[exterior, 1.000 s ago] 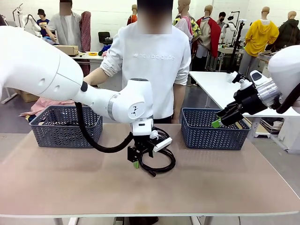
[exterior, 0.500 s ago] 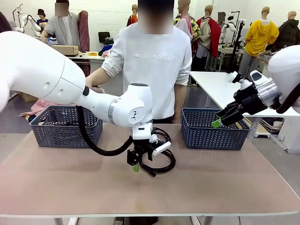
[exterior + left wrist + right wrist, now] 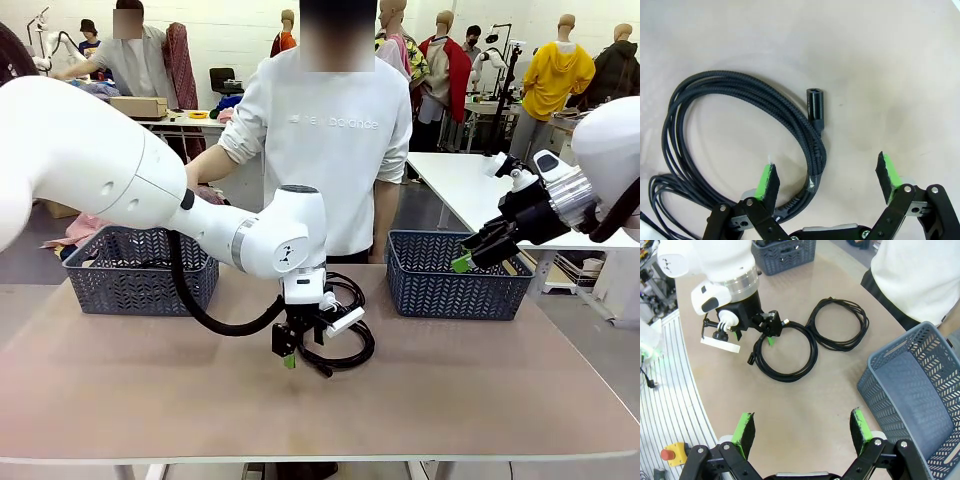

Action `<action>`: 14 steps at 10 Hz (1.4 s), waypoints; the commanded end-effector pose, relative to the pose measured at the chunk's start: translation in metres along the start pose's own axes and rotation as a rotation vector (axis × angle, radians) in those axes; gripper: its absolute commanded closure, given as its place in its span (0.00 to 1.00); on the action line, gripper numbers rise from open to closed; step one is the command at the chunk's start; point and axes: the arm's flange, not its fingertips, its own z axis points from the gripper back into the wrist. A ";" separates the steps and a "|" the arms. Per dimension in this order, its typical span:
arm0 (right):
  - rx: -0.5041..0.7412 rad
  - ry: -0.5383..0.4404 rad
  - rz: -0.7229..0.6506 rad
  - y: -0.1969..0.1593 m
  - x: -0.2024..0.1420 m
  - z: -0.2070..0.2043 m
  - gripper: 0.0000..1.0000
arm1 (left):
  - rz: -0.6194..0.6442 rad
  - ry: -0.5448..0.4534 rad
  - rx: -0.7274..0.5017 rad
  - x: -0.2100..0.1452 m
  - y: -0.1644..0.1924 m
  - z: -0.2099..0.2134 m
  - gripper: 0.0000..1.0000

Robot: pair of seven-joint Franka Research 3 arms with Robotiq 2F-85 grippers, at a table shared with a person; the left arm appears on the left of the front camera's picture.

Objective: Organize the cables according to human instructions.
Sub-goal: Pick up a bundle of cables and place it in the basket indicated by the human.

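Cable sorting, pick-up step. The left gripper (image 3: 827, 175) is hovering low over the near coil (image 3: 815, 150) at the middle of the table (image 3: 500, 380). Its jaws are standing wide apart and are grasping nothing. One pad is lying inside the loop and the other outside it, so the taped bundle is running between them, with the plug (image 3: 816, 107) just beyond. The right gripper (image 3: 462, 262) is waiting raised above the right basket (image 3: 455, 290), likewise spread and empty.

The step in hand appears to be the approach to a grasp. The next move is likely calling for a short descent until the pads are flanking the bundle, then a closing on all its strands together, so that no loop is slipping free on the lift. Which basket is meant cannot be told, since the person standing at the far side is showing no visible hand signal.

Count: two coils are lying on the table, the near coil and a far coil (image 3: 837, 346) just beside it. Two baskets are standing at the far edge, the left basket (image 3: 140, 285) and the right. The left basket is holding dark shapes too small to identify.
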 end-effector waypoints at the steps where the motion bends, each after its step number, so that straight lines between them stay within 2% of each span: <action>1: 0.014 -0.036 0.018 -0.004 0.000 -0.001 0.00 | 0.021 0.030 0.014 -0.003 0.002 -0.001 0.00; 2: 0.014 -0.036 0.018 -0.004 0.000 -0.001 0.00 | 0.029 0.035 0.021 -0.006 0.003 0.000 0.11; 3: 0.014 -0.036 0.018 -0.004 0.000 -0.001 0.00 | 0.033 0.039 0.019 -0.007 0.003 -0.001 0.17; 4: 0.014 -0.036 0.018 -0.004 0.000 -0.001 0.00 | 0.036 0.036 0.018 -0.007 0.004 -0.002 0.29; 5: 0.014 -0.036 0.018 -0.004 0.000 -0.001 0.00 | 0.039 0.037 0.023 -0.007 0.005 -0.002 0.34; 6: 0.014 -0.036 0.018 -0.004 0.000 -0.001 0.00 | 0.041 0.035 0.029 -0.008 0.005 -0.002 0.47; 7: 0.014 -0.036 0.018 -0.004 0.000 -0.001 0.00 | 0.043 0.044 0.029 -0.008 0.006 -0.002 0.51; 8: 0.014 -0.036 0.018 -0.004 0.000 -0.001 0.00 | 0.043 0.046 0.027 -0.009 0.006 -0.002 0.64; 9: 0.014 -0.036 0.018 -0.004 0.000 -0.001 0.00 | 0.043 0.047 0.027 -0.009 0.007 -0.003 0.68; 10: 0.014 -0.036 0.018 -0.004 0.000 -0.001 0.00 | 0.042 0.048 0.025 -0.009 0.007 -0.003 0.80; 11: 0.014 -0.036 0.018 -0.004 0.000 -0.001 0.00 | 0.035 0.050 0.022 -0.008 0.006 -0.001 0.86; 12: 0.014 -0.036 0.018 -0.004 0.000 -0.001 0.00 | 0.024 0.053 0.024 -0.006 0.002 0.003 0.97; 14: 0.014 -0.036 0.018 -0.004 0.000 -0.001 0.00 | -0.003 0.044 0.038 0.001 -0.007 0.017 1.00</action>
